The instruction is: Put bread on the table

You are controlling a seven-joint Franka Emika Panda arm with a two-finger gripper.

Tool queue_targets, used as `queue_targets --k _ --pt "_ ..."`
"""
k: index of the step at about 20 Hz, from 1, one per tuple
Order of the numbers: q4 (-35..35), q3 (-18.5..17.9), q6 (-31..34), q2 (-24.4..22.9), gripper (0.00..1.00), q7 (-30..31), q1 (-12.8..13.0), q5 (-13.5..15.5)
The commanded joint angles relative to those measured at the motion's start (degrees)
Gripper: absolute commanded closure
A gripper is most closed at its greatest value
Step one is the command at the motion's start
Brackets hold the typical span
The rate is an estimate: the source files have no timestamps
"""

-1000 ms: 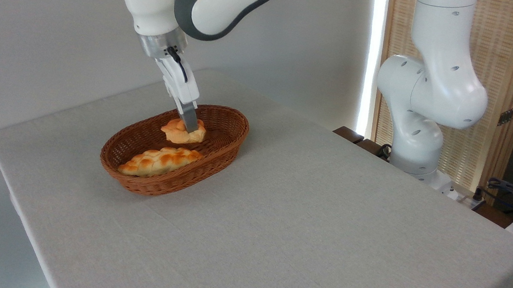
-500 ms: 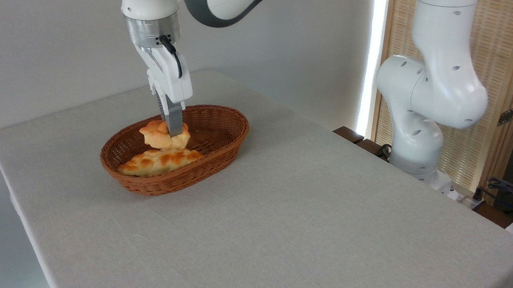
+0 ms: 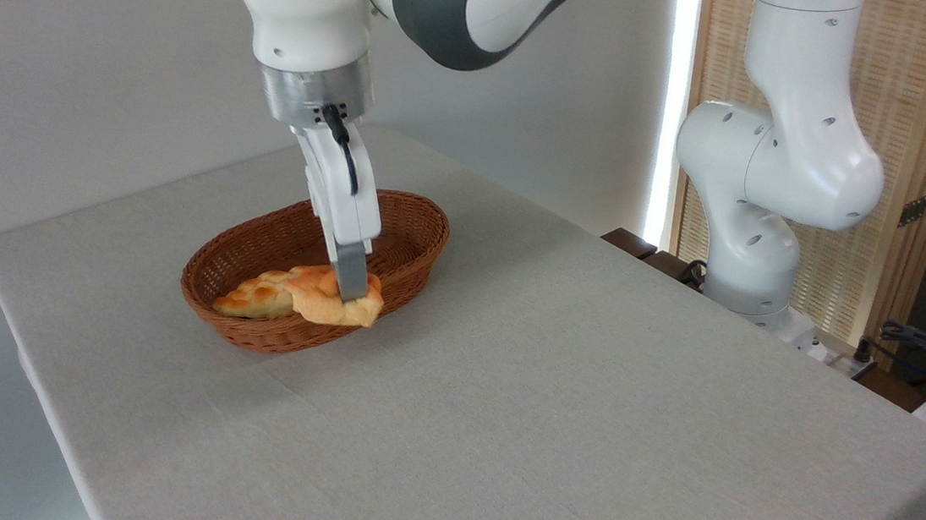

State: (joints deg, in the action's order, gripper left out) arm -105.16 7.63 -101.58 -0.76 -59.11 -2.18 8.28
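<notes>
Gripper (image 3: 351,290) clamped on the bread (image 3: 337,303) over the basket (image 3: 409,242) near rim: carry it clear to the front, lower gently onto the table (image 3: 551,404).

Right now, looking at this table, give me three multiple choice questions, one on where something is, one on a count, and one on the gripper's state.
1. Where does the braided loaf lie?
A. In the wicker basket
B. On the bare table
C. On the floor

2. How many breads are in view?
A. One
B. Two
C. Four

3. What is the gripper doing?
A. Hanging open and empty
B. Holding the basket rim
C. Shut on the small bun

Answers:
1. A, the loaf rests inside the basket's near end.
2. B, only the loaf and the bun show.
3. C, the fingers close on the bun, which sits at the basket's near rim, not yet on the table.
</notes>
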Motion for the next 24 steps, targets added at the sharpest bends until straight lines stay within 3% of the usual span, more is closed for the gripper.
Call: queue_targets --k 1,5,8,10,11,12,24 --pt "-2.41 -2.43 -1.59 0.49 1.0 -5.66 0.07 -2.65" --pt "-4.26 -3.32 -6.87 3.47 0.94 -5.58 -0.01 -2.83" --pt "-4.26 -3.59 -8.8 6.64 0.76 -5.49 -0.02 -2.83" --pt "-4.17 -5.07 -9.77 6.65 0.29 -5.23 -0.1 -2.83" --pt "-4.17 -6.21 -9.95 6.47 0.11 -5.23 -0.1 -2.83" --pt "-4.17 -6.4 -9.95 6.47 0.0 -5.32 -0.1 -2.83" --pt "-3.56 -6.14 -10.39 5.77 0.0 -5.14 -0.02 -2.83"
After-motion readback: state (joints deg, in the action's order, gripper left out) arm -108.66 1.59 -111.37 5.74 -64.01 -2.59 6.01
